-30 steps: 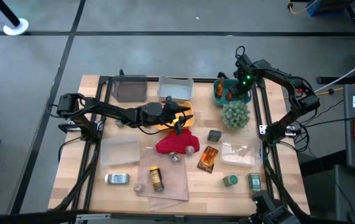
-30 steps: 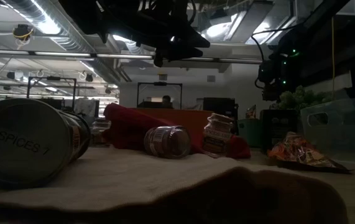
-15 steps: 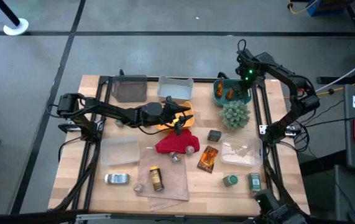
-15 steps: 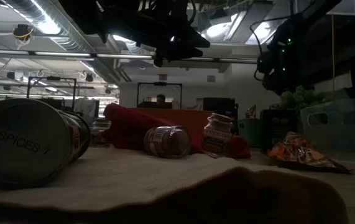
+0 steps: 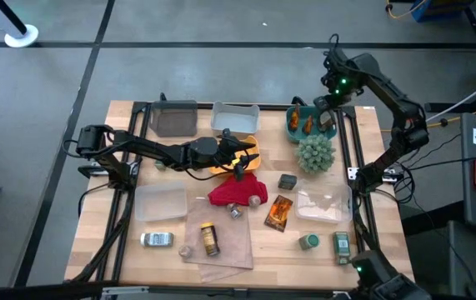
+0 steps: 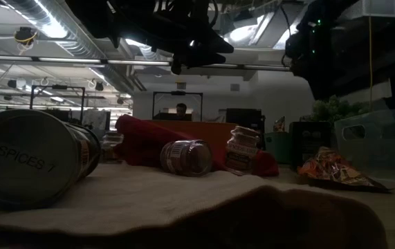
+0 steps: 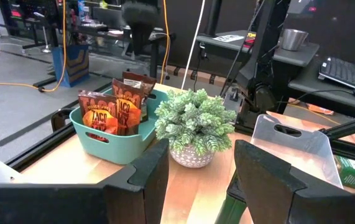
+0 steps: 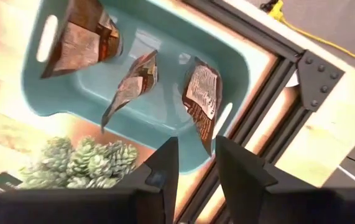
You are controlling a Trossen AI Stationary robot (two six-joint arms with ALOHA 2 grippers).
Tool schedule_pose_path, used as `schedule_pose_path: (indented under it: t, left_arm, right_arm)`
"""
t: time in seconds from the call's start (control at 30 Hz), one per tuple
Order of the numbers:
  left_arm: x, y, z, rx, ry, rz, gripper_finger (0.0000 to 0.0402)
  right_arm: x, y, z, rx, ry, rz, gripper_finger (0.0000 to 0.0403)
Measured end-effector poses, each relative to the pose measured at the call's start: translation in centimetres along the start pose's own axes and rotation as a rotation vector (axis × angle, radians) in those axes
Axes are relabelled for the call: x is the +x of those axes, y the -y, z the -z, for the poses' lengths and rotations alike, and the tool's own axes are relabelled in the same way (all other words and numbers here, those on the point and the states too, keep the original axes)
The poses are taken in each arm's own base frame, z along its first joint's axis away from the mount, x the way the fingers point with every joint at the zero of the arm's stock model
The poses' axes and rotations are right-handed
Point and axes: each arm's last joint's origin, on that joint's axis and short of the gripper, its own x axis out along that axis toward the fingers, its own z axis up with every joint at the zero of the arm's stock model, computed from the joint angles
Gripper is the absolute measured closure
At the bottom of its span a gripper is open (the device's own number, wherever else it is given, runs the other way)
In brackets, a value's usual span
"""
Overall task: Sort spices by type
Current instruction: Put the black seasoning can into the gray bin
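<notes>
Right wrist view shows us our right gripper (image 8: 194, 163), fingers parted and empty, above the teal bin (image 8: 245, 59) holding three sachets (image 8: 201, 99), while our left gripper (image 7: 199, 180), also parted and empty, hangs over the orange tray (image 5: 250, 143), one more sachet (image 5: 278, 212) lying on the table.

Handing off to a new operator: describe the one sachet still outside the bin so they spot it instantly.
Start at the fuzzy green plant at the table's right. Toward the front edge, past the dark tin, lies an orange-brown foil sachet, flat, the only packet there.
</notes>
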Motion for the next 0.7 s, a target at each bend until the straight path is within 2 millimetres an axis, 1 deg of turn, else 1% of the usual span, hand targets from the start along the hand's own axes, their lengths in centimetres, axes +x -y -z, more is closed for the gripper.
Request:
schedule_pose_path:
  t: [0.1, 0.27, 0.37, 0.47, 0.53, 0.7]
  left_arm:
    - [0.0, 0.0, 0.0, 0.0, 0.0, 0.0, 0.0235]
    - [-0.2, 0.0, -0.2, 0.035, 0.002, 0.0, 0.0235]
    - [-0.7, 0.0, -1.1, 0.077, 0.025, -0.001, 0.0235]
    - [-1.7, -0.1, -2.4, 0.102, 0.04, -0.001, 0.0235]
    - [-2.4, -0.2, -3.0, 0.121, 0.022, -0.003, 0.0235]
    - [-4.7, -0.6, -4.7, 0.168, -0.02, -0.009, 0.0235]
  right_arm:
    - [-1.1, 0.0, 0.1, 0.0, 0.002, -0.015, 0.0297]
    - [-2.1, -0.3, 0.5, -0.036, 0.017, -0.088, 0.0297]
    - [-2.8, -0.9, 1.0, -0.07, 0.035, -0.156, 0.0297]
    - [-3.8, -2.1, 1.8, -0.135, 0.079, -0.174, 0.0297]
    - [-4.7, -3.2, 2.6, -0.193, 0.111, -0.183, 0.0297]
    - [-6.8, -7.0, 5.0, -0.365, 0.199, -0.23, 0.0297]
